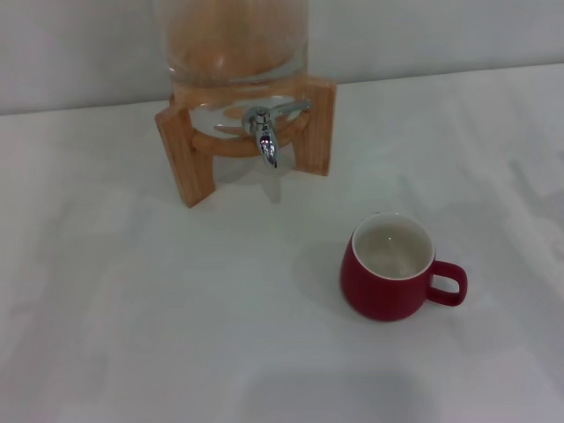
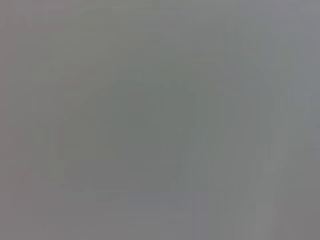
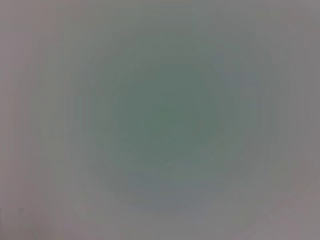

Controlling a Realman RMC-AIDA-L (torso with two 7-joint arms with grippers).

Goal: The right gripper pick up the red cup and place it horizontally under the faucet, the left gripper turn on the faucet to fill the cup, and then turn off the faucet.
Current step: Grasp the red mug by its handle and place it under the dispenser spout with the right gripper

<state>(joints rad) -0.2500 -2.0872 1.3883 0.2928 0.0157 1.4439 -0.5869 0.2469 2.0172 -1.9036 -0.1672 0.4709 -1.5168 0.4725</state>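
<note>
The red cup [image 1: 393, 272] stands upright on the white table, right of centre in the head view, its cream inside showing and its loop handle pointing right. The chrome faucet [image 1: 265, 130] juts from a glass dispenser [image 1: 233, 44] at the back, spout turned down, lever handle lying toward the right. The cup sits well in front of and to the right of the spout. Neither gripper shows in the head view. Both wrist views are a plain grey blank with no fingers or objects in them.
A wooden stand [image 1: 189, 159] carries the dispenser at the back of the white table [image 1: 132, 308]. A pale wall runs behind it.
</note>
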